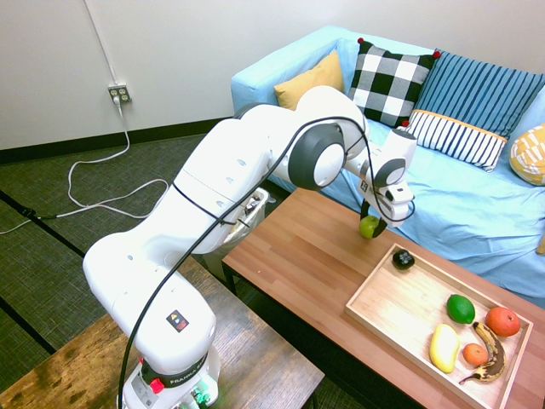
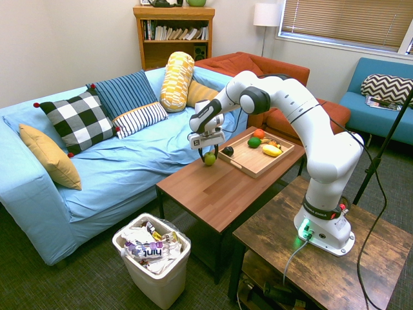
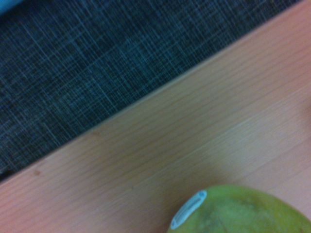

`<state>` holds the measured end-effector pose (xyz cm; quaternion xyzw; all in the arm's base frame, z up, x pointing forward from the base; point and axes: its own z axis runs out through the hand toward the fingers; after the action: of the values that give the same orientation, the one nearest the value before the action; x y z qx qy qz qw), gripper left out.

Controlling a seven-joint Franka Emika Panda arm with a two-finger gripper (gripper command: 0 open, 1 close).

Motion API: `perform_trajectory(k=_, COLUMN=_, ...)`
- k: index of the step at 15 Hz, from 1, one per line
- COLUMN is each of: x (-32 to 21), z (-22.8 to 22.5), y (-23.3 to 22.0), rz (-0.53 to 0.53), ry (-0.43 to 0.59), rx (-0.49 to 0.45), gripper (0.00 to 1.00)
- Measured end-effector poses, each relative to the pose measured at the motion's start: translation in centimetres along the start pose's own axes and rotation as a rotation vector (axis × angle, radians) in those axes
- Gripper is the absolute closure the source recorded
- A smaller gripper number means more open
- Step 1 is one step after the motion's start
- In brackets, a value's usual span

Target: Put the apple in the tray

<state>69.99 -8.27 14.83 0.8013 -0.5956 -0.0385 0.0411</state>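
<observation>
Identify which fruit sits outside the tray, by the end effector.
The yellow-green apple, on the bare brown tabletop between the end effector's fingers; the darker green fruit lies inside the tray.

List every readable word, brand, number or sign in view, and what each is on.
"hint": purple-and-white packaging in the trash bin.
"FRANKA": arm base; letters after it unclear.
Too small or blurred: warning label on the arm, book spines, sticker on the apple.
</observation>
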Motion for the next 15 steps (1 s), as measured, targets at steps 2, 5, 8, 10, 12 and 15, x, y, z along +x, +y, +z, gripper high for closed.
perform_trajectory(k=2, x=1.1, z=-3.5, y=1.4, rz=0.011, ry=0.017, rx=0.041, gripper=1.00)
perform_trajectory(k=5, x=4.0, z=-7.0, y=5.8, rz=0.076, ry=0.035, rx=0.068, gripper=1.00)
perform_trajectory(k=8, x=8.2, z=-6.6, y=10.9, rz=0.157, ry=0.022, rx=0.071, gripper=1.00)
perform_trajectory(k=10, x=10.8, z=-5.0, y=13.9, rz=0.216, ry=0.006, rx=0.056, gripper=1.00)
perform_trajectory(k=12, x=13.0, z=-3.4, y=16.3, rz=0.269, ry=-0.001, rx=0.038, gripper=1.00)
perform_trajectory(k=15, x=14.5, z=-0.4, y=18.1, rz=0.309, ry=-0.013, rx=0.004, gripper=1.00)
